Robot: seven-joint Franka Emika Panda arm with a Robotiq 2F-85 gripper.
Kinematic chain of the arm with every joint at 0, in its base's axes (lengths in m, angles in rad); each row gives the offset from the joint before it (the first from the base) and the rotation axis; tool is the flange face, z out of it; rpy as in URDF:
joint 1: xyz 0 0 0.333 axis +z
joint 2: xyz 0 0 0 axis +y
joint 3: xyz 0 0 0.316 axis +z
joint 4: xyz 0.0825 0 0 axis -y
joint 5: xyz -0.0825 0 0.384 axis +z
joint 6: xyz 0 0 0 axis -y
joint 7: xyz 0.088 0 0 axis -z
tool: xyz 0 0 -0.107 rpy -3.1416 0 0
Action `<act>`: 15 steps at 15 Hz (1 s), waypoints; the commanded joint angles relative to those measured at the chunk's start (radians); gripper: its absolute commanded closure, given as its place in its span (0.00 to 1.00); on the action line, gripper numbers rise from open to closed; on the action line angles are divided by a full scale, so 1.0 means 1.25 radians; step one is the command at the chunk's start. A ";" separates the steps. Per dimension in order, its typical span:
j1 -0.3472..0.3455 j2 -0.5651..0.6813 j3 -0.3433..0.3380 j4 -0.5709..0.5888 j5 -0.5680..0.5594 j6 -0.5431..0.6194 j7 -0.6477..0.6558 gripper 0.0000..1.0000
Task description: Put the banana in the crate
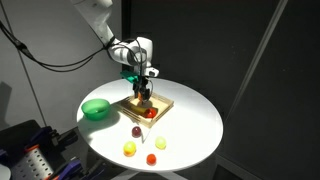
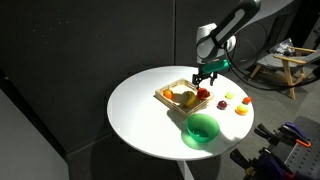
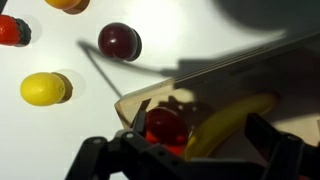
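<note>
The yellow banana lies in the light-wood crate next to a round red fruit. In the wrist view my gripper is open, with its two fingers far apart on either side of the banana and the red fruit. In both exterior views the gripper hangs just over the crate near the middle of the round white table. The banana also shows in an exterior view.
A green bowl stands beside the crate. Small loose fruits lie on the table: a dark plum, a yellow one, an orange one and a red one.
</note>
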 commanded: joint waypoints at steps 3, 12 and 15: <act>-0.017 -0.091 0.018 -0.098 -0.009 -0.001 -0.070 0.00; -0.040 -0.198 0.031 -0.205 -0.010 0.002 -0.173 0.00; -0.038 -0.233 0.032 -0.238 -0.015 -0.005 -0.178 0.00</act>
